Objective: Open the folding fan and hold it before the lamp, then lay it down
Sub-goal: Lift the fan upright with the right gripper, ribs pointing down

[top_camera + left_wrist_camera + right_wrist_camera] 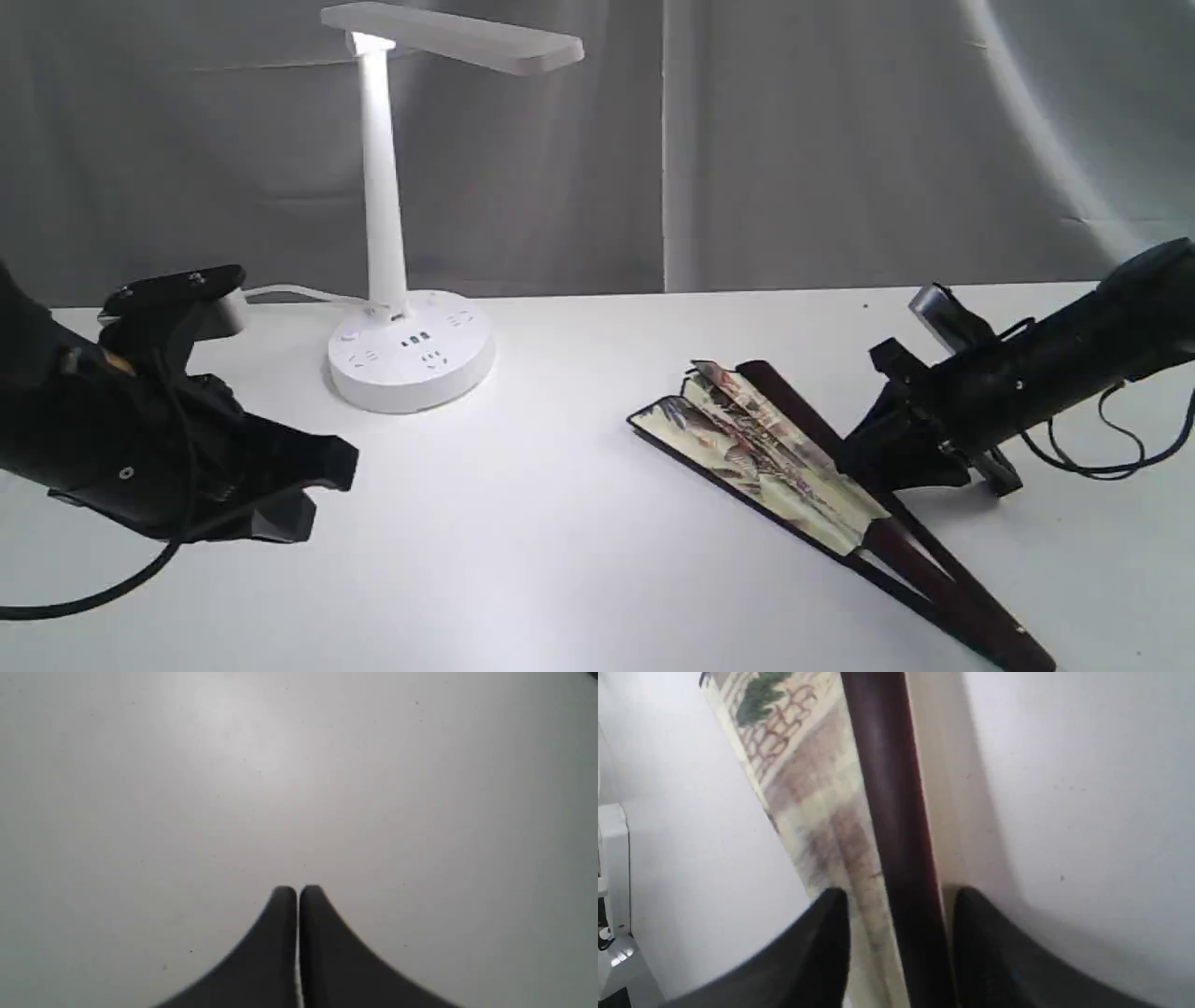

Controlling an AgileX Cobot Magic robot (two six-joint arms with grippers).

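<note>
Right fingers [822,952] half spread, astride the fan's [775,457] maroon guard [896,812] and the nearest pleats; a thin gap shows on one side, so no firm pinch yet, by my reading. Left fingers [280,933] pressed together, empty, over bare desk [523,523].

Fan lies flat on the desk's right side, fanned out only a few pleats, well apart from the lamp [383,187]. Lamp upright, lit.

Progress: early. Opening hardly begun. Spreading, holding before the lamp and laying down all remain.
</note>
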